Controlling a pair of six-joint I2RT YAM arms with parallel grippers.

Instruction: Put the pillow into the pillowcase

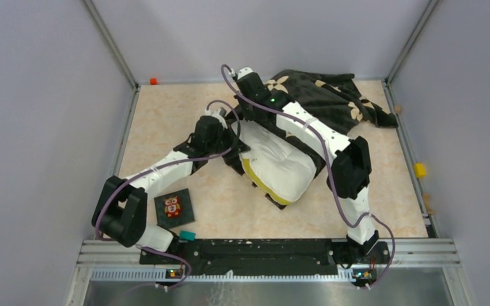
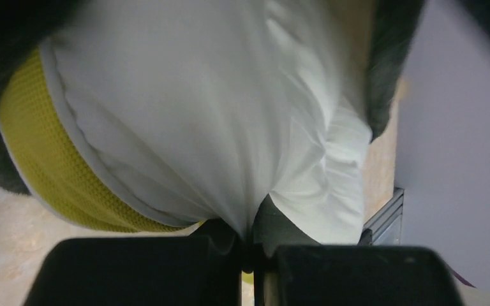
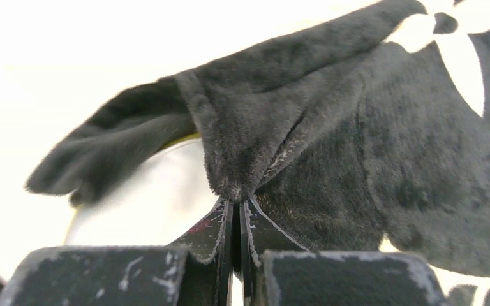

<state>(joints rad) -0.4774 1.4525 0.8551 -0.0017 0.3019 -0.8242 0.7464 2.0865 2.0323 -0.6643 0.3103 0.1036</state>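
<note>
One pillow (image 1: pixel 279 167) and one pillowcase (image 1: pixel 332 95) were there. The left gripper (image 2: pixel 247 233) was pinched on a fold of the pillow straight ahead of it. The right gripper (image 3: pixel 236 203) was clamped on the pillowcase's black edge. Between the two grippers, the pillow's long axis ran far-to-near. Its yellow-banded end pointed toward the bases and its far end sat inside the pillowcase.
</note>
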